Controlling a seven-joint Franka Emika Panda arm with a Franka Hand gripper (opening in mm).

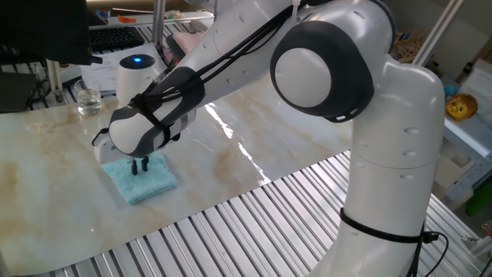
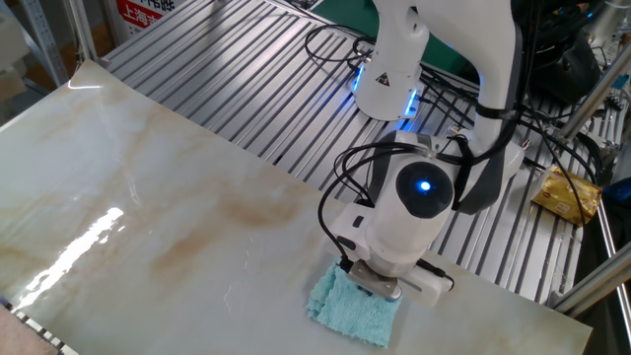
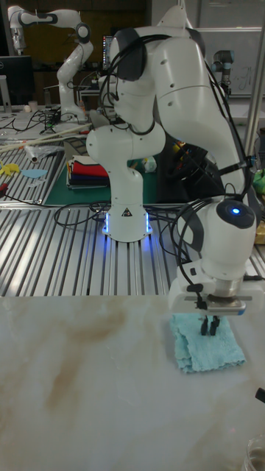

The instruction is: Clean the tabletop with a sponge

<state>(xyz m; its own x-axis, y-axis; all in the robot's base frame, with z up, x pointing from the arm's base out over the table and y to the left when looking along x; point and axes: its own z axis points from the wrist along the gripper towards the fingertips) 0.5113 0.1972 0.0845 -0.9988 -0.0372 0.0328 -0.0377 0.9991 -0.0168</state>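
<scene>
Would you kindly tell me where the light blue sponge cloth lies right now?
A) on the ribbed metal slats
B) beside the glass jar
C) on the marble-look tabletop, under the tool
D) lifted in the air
C: the sponge cloth lies flat on the tabletop, directly beneath the tool.

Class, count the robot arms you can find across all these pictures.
2. The white arm reaches over the tabletop, its tool above the blue sponge. A second arm stands far behind; others may be hidden.

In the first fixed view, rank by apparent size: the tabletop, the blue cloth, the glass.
1. tabletop, by far the largest.
2. blue cloth.
3. glass, smallest; it stands farther from the camera, so its true size against the cloth is unsure.
</scene>
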